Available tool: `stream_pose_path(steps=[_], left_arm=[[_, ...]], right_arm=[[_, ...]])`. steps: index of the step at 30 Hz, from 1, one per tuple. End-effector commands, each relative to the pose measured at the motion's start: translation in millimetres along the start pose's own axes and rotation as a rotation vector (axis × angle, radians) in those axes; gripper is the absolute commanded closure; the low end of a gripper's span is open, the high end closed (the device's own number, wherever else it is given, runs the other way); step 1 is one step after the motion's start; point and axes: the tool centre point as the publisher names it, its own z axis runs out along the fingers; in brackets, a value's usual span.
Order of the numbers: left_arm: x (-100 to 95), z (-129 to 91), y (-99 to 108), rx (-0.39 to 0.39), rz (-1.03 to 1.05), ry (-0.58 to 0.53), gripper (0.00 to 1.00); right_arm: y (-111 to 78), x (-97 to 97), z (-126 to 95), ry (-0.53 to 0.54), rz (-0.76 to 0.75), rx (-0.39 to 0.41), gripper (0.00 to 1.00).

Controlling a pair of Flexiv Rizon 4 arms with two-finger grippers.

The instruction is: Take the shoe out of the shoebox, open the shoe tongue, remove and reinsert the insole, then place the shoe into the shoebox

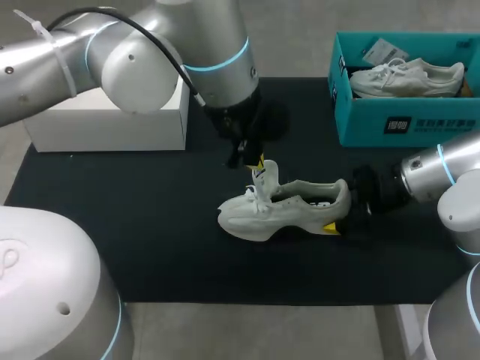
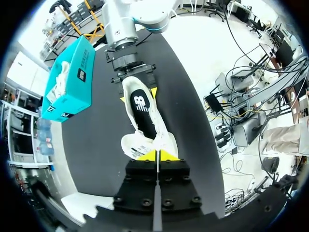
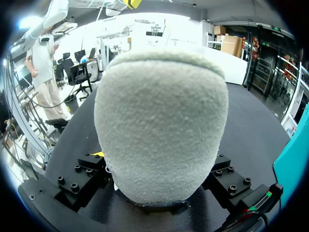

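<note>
White shoe (image 1: 289, 206) rests on the black-covered worktop (image 1: 135, 225), out in the open between a white box (image 1: 112, 120) at the back left and the teal shoebox (image 1: 405, 124) at the back right. Left jaws, above the shoe's middle, are pinched closed on the tongue (image 1: 266, 176), which stands pulled upright. Right jaws reach in at a downward slant and clamp the heel from both sides, spread as wide as the heel. Seen from the left wrist, the shoe's mouth gapes and the black insole (image 2: 142, 108) lies inside. A second shoe (image 1: 409, 79) lies in the shoebox
</note>
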Motion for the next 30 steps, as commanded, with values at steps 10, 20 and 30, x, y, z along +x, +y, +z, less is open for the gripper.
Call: stream_pose_path(steps=[10, 20, 30], left_arm=[[-4.9, 3, -1, 0.001, 0.002, 0.009, 1.00], [8.1, 29, -23, -0.149, -0.220, -0.112, 1.00], [2.5, 65, -51, -0.121, -0.267, -0.059, 1.00]], right_arm=[[-3.3, 1.0, 2, -0.002, 0.000, 0.004, 1.00], [-3.3, 1.0, 2, -0.002, 0.000, 0.004, 1.00], [-3.3, 1.0, 2, -0.002, 0.000, 0.004, 1.00]])
